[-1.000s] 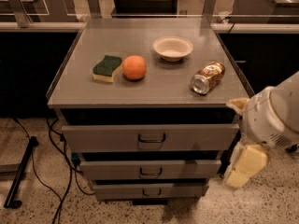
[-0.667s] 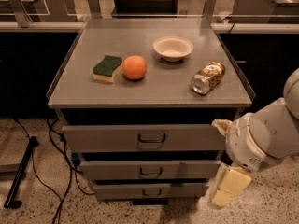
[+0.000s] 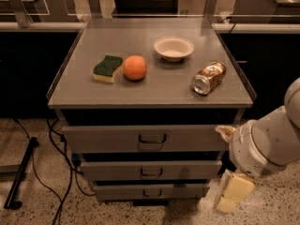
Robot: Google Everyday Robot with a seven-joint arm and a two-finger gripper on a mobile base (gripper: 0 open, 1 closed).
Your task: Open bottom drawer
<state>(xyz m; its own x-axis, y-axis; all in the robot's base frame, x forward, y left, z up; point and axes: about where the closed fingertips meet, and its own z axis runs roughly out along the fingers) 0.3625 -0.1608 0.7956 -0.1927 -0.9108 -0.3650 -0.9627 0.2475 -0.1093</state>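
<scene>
Speckled floor [image 3: 42, 205], grey cabinet [image 3: 154, 95]: bottom drawer [image 3: 122, 191] shut, handle [image 3: 152, 192] untouched; gripper [image 3: 233, 194] low beside its right end, likely staged for reaching handle; gripper open.

Grey cabinet top [image 3: 154, 89] carries four items. Green-and-yellow sponge [image 3: 108, 68] lies at left, with an orange [image 3: 135, 67] just beside it on the right. A white bowl [image 3: 174, 48] sits farther back, right of centre. A can [image 3: 209, 78] lies on its side near the right edge. The gripper [image 3: 228, 203] hangs low off the cabinet's near right corner, over the speckled floor [image 3: 42, 210].
</scene>
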